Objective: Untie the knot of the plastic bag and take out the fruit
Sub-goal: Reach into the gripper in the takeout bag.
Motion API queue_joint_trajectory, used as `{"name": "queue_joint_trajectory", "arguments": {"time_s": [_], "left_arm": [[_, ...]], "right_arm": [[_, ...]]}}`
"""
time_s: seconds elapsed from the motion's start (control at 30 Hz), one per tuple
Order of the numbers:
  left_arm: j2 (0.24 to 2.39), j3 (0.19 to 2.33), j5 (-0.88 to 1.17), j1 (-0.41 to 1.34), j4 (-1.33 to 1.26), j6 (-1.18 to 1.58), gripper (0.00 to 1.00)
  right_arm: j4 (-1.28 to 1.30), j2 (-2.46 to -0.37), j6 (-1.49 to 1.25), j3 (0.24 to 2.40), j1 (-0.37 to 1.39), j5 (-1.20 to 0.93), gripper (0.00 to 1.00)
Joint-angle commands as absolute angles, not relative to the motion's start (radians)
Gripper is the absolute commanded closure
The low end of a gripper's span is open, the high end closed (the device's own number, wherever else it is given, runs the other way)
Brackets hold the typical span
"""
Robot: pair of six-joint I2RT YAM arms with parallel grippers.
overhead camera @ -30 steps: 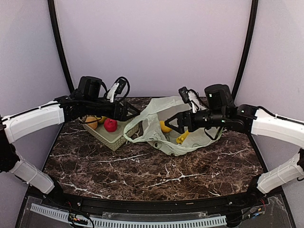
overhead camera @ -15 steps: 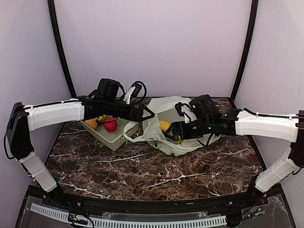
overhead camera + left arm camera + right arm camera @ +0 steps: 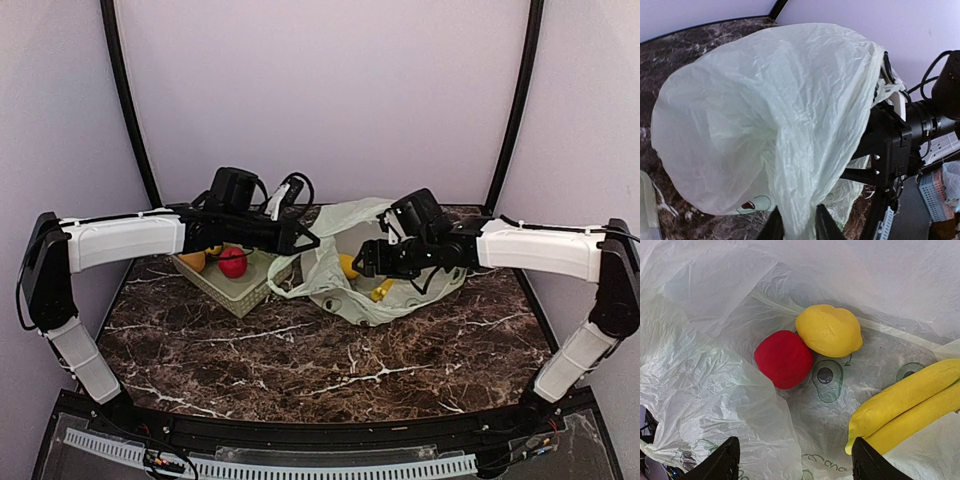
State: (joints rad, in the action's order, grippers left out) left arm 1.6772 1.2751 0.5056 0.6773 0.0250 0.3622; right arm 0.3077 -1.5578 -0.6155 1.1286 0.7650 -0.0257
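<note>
The left gripper (image 3: 796, 227) is pinching a fold of the bag (image 3: 755, 115), holding its mouth up. The right gripper (image 3: 796, 464) is hovering wide open, empty, over the apple (image 3: 784, 359) inside the bag. If the fold is slipping out, the mouth may be sagging and the right gripper grabbing plastic with the apple.

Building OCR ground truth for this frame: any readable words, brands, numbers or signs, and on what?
Readable text: none in any view.
Right wrist view, on the plastic bag: dark green outline drawing, avocado-like, with no letters.
Left wrist view, low on the bag: small red mark, too small to read.
</note>
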Motion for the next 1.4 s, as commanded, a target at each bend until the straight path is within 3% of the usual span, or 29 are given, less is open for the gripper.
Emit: {"name": "queue_joint_trajectory", "arguments": {"time_s": [0.0, 0.1, 0.6, 0.87, 1.37], "left_arm": [[1.663, 1.276, 0.514, 0.68, 0.041, 0.343, 0.89], [1.649, 1.249, 0.501, 0.68, 0.04, 0.348, 0.99], [1.584, 1.127, 0.432, 0.68, 0.02, 0.381, 0.99], [1.558, 1.047, 0.46, 0.681, 0.01, 0.366, 0.99], [1.537, 1.017, 0.456, 0.681, 0.018, 0.357, 0.99]], "right_arm": [[0.356, -1.626, -0.609, 1.201, 0.75, -0.029, 0.25], [0.41, -1.674, -0.602, 1.239, 0.743, -0.071, 0.26], [0.63, -1.715, -0.641, 1.151, 0.913, -0.192, 0.26], [0.65, -1.684, -0.621, 1.268, 0.898, -0.069, 0.24], [0.656, -1.853, -0.435, 1.447, 0.783, 0.102, 0.26]]}}
